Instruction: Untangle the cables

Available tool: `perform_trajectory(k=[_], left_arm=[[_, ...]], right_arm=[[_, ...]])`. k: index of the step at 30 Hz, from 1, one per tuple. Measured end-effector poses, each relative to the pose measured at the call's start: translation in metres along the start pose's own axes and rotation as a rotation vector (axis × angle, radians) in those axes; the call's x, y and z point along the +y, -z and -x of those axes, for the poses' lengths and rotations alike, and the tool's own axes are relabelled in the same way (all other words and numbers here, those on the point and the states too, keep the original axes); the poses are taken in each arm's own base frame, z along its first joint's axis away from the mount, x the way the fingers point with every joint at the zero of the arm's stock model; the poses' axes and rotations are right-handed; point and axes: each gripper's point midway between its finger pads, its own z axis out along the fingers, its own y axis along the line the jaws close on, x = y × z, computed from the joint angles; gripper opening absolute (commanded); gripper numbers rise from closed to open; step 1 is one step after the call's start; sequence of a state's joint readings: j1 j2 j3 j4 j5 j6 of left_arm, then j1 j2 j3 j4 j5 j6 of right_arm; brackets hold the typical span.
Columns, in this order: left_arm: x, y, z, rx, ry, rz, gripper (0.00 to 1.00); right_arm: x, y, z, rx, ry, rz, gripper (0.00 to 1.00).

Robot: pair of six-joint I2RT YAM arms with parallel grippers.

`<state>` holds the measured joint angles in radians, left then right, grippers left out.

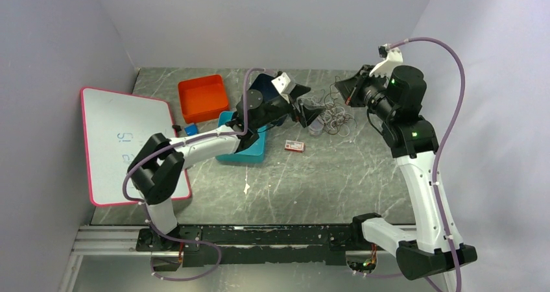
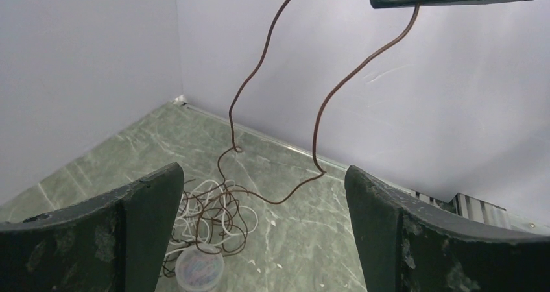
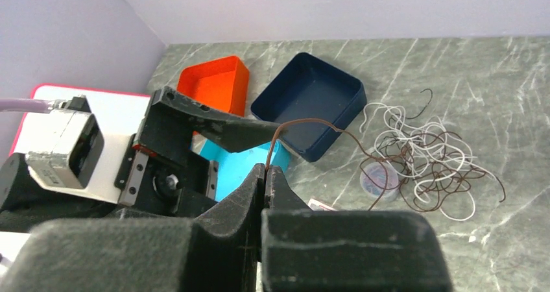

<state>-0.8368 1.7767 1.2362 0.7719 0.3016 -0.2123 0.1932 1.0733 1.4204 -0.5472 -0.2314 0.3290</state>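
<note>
Toward 1 o'clock on the bench (image 1: 311, 182), the cables (image 1: 327, 115) lie in a loose whitish and brown tangle. Pressed together, the right tool (image 3: 266, 172) pinches one brown cable (image 3: 305, 122) raised from the heap. Spread wide, the left tool (image 2: 263, 172) hovers at the tangle's 9 o'clock, holding nothing.

Evenly lit, diffuse light from overhead, no glare. Only faint, soft shadows on the bench (image 1: 324, 182) below the arms. Crisp from the top; wrist views slightly soft on the near fingers (image 2: 97, 240), mildly stretched at the edges.
</note>
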Motion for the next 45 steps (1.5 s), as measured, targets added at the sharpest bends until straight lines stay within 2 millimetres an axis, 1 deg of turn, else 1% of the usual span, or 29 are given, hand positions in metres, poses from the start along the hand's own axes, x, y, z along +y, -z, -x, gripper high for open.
perform_trajectory(k=[7,11,14,18,19,23,27,30,33,36,39,45], left_arm=[[-0.007,-0.015,0.004,-0.056,-0.036,-0.079,0.98],[-0.009,-0.021,-0.005,-0.058,-0.035,-0.120,0.98],[-0.009,-0.028,-0.009,-0.061,-0.036,-0.134,0.98],[-0.005,-0.044,-0.009,-0.078,-0.042,-0.148,0.98],[-0.004,-0.046,-0.008,-0.082,-0.043,-0.150,1.00],[-0.003,-0.058,-0.008,-0.098,-0.028,-0.171,0.85],[-0.008,-0.065,-0.011,-0.111,0.005,-0.211,0.73],[-0.013,-0.069,-0.020,-0.103,0.050,-0.255,0.63],[-0.017,-0.068,-0.036,-0.073,0.103,-0.291,0.56],[-0.021,-0.067,-0.051,-0.042,0.151,-0.318,0.53],[-0.024,-0.064,-0.060,-0.024,0.187,-0.339,0.50],[-0.027,-0.059,-0.070,-0.002,0.220,-0.350,0.50]], right_arm=[[0.008,0.007,0.000,0.004,-0.002,0.033,0.00],[0.010,0.008,-0.003,0.018,-0.004,0.045,0.00],[0.013,0.009,-0.005,0.029,-0.010,0.059,0.00],[0.020,0.012,-0.003,0.033,-0.019,0.092,0.00],[0.022,0.013,-0.002,0.031,-0.022,0.098,0.00],[0.030,0.019,0.004,0.018,-0.034,0.128,0.00],[0.039,0.024,0.010,0.001,-0.055,0.160,0.00],[0.046,0.025,0.015,-0.011,-0.077,0.190,0.00],[0.052,0.027,0.021,-0.027,-0.097,0.217,0.00],[0.059,0.031,0.031,-0.054,-0.109,0.240,0.00],[0.069,0.040,0.052,-0.108,-0.105,0.265,0.00],[0.093,0.062,0.102,-0.241,-0.094,0.331,0.00]])
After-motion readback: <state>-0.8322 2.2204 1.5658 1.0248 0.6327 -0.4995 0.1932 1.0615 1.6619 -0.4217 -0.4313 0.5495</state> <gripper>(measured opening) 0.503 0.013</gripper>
